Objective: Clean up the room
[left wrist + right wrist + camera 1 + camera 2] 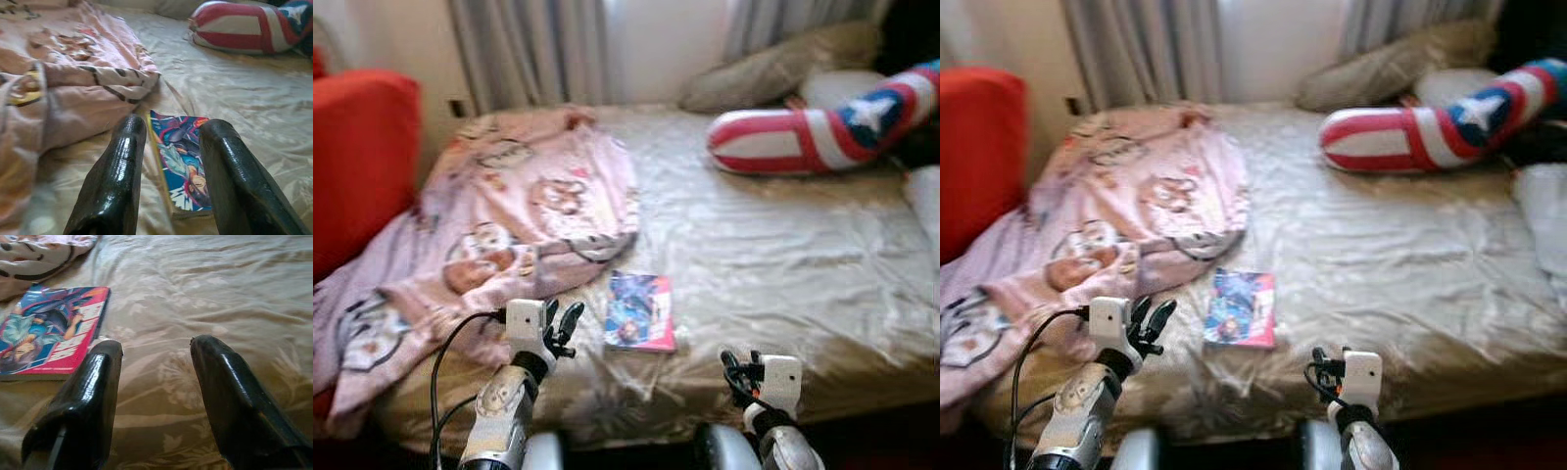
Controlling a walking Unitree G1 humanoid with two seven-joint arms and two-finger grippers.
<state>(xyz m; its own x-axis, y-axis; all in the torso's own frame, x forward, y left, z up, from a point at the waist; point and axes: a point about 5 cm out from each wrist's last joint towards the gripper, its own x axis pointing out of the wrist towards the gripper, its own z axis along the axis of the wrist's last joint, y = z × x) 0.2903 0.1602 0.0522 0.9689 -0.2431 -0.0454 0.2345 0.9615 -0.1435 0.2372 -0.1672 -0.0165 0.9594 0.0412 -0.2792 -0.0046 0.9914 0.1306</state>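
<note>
Bed: beige satin sheet point(773, 245), rumpled, under grey curtains point(529, 49); a red armchair point(357, 147) stands off to the robot's left.
Book: a bright comic book point(639, 310) lies flat on the sheet near the front edge, its long axis running away from the robot toward the head of the bed.
Left gripper point(560, 328): released, fingers spread and holding nothing, raised just short of the book, which lies ahead of it and slightly to its right.
Right gripper point(736, 376): also released and empty, lower at the bed's edge, with the book ahead and off to its left.
Nearer arm: the left, by my reckoning.
In the way: the pink blanket point(509, 225) has its hem just beyond the book's far end, not on it.
Further off: a stars-and-stripes pillow point(822, 122) and tan pillow point(773, 64), close together.
</note>
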